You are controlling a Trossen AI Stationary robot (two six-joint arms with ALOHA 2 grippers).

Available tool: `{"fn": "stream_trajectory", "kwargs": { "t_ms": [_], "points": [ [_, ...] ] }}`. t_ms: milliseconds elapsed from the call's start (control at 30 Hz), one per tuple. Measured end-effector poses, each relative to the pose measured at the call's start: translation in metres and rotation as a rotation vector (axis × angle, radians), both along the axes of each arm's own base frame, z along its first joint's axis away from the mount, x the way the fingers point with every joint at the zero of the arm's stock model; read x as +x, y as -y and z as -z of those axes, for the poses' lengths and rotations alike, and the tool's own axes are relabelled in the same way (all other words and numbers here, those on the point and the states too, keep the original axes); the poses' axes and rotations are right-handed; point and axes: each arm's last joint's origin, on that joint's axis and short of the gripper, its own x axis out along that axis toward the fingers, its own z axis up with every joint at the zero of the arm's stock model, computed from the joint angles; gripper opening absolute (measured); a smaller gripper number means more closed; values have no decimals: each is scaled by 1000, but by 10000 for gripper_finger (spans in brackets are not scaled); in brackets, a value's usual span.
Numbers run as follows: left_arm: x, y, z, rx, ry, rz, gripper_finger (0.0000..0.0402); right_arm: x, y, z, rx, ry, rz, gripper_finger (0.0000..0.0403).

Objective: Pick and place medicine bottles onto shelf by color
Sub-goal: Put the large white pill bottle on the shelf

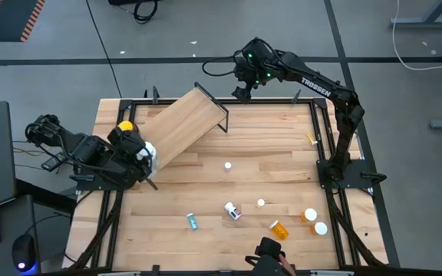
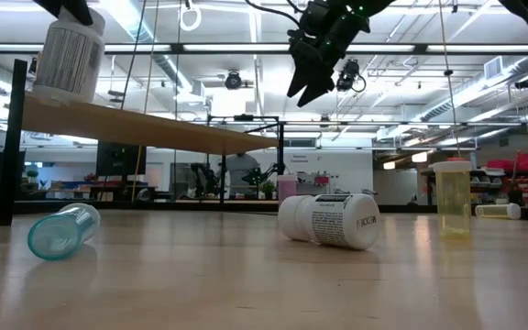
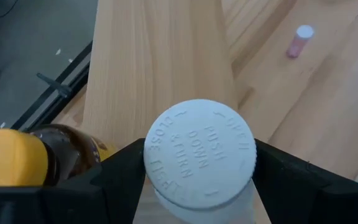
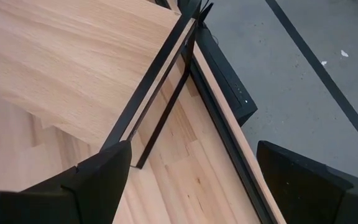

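- Low view, nearest: a teal vial (image 2: 62,231) lies on its side; a white bottle (image 2: 330,221) lies beside it, its label too small to read.
- Left gripper (image 3: 197,163) is clamped on a white-capped bottle (image 3: 199,153) embossed "PUSH DOWN & TURN", over the shelf (image 1: 176,124), beside the amber jar (image 3: 27,156).
- Right gripper (image 4: 191,168), marked "TROSSEN" on its arm, hangs with jaws apart above the shelf's far end.

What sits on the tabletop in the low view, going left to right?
Teal vial lying on its side → white bottle lying on its side → upright yellow vial → small vial lying far right.
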Motion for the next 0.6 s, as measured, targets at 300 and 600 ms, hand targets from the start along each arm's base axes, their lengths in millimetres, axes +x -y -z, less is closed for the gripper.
{"fn": "stream_trajectory", "kwargs": {
  "t_ms": [300, 600],
  "points": [
    [0, 0, -5, 7, 14, 7, 275, 0, 0, 0, 0, 0, 0, 356],
    [-1, -1, -12, 10, 37, 17, 275, 0, 0, 0, 0, 0, 0, 356]
  ]
}}
